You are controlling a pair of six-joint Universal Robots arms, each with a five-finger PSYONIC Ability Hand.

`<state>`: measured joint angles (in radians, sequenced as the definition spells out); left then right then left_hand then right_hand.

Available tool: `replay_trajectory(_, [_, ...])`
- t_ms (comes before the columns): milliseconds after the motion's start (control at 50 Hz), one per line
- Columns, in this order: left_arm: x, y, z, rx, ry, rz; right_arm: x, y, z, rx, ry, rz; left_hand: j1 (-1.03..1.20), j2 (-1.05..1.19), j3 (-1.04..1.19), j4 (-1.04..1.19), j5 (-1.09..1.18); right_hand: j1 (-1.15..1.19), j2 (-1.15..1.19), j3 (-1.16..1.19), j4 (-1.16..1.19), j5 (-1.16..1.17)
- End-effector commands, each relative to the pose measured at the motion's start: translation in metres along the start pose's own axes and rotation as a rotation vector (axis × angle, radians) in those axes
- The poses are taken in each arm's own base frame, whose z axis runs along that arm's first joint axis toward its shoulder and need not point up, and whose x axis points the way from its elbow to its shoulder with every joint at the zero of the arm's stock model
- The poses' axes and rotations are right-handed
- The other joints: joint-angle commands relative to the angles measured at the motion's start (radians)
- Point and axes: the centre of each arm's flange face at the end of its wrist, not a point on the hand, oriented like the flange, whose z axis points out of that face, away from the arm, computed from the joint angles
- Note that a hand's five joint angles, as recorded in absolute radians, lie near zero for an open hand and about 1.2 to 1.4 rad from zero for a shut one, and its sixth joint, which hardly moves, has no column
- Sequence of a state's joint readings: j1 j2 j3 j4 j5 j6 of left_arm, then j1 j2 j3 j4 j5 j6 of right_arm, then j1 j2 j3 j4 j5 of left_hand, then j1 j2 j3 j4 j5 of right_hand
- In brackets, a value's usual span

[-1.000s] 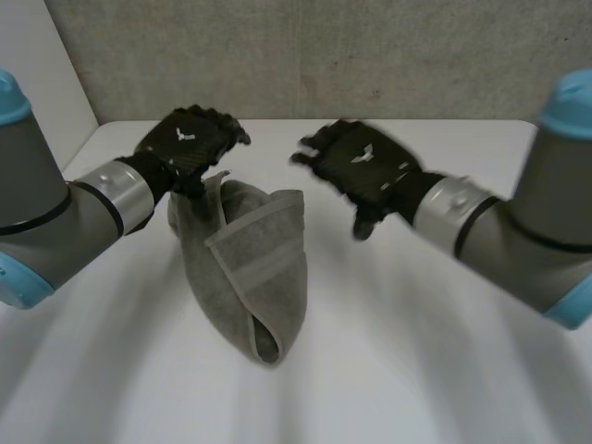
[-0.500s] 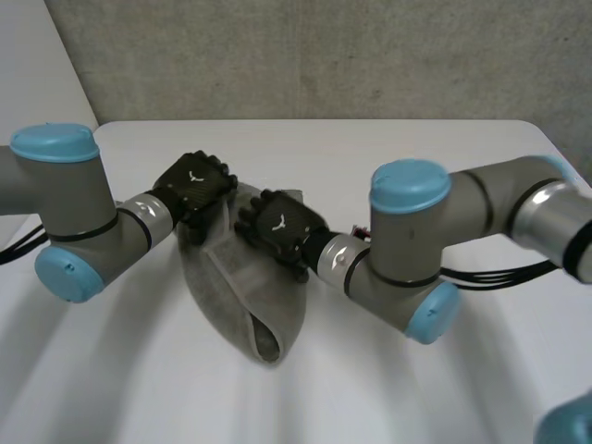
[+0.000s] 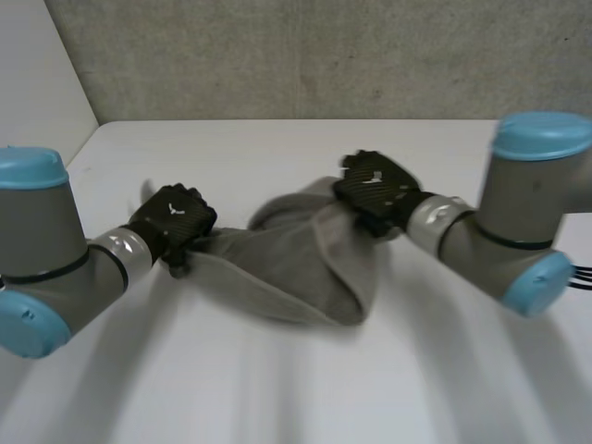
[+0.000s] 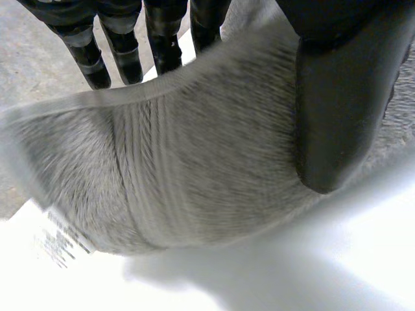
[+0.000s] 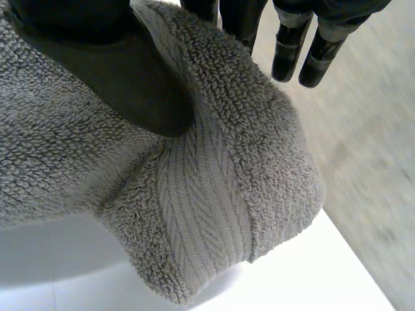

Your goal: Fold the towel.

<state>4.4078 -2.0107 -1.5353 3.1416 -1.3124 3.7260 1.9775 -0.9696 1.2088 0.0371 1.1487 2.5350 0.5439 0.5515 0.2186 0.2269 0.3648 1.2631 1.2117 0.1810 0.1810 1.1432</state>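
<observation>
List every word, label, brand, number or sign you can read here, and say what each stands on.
No words or numbers can be read.
Small white emblem, no letters: on the back of the left hand.
The same emblem: on the back of the right hand.
Grey marks on a white patch at the towel edge, perhaps a label: too blurred to read.

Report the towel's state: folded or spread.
Bunched, not neatly folded: the towel stretches rumpled between left hand and right hand, each pinching one end.

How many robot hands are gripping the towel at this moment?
2. The left hand pinches one end of the towel; the right hand pinches the opposite end.
</observation>
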Motion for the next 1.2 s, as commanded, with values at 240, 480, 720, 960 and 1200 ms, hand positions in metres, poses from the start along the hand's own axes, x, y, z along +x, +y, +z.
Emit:
replay_trajectory(240, [0.05,0.0,-0.026,-0.01,0.11,-0.185,0.041,0.059,-0.038,-0.171,0.073,0.152,-0.057,-0.065,-0.044,-0.052,-0.053,-1.089,-1.037,-0.006,-0.006,-1.143])
replay_trajectory(480, [0.08,-0.001,-0.047,0.004,0.178,-0.199,0.024,0.016,-0.076,-0.024,-0.019,0.116,-0.066,-0.074,-0.044,-0.052,-0.062,-1.089,-1.037,-0.006,-0.006,-1.143])
replay_trajectory(720, [0.09,-0.008,-0.057,0.046,0.193,-0.253,-0.01,0.019,-0.1,0.008,-0.157,-0.093,-0.087,-0.094,-0.044,-0.052,-0.082,-1.028,-0.977,-0.006,-0.006,-1.083])
replay_trajectory(960, [0.096,-0.003,-0.049,0.047,0.198,-0.264,-0.016,0.048,-0.114,-0.077,-0.203,-0.311,-0.084,-0.091,-0.044,-0.052,-0.079,-1.025,-0.974,-0.006,-0.006,-1.08])
replay_trajectory(1200, [0.09,0.004,-0.042,0.016,0.125,-0.266,-0.023,0.074,-0.107,-0.122,-0.28,-0.415,-0.087,-0.094,-0.044,-0.052,-0.082,-0.94,-0.889,-0.006,-0.006,-0.995])
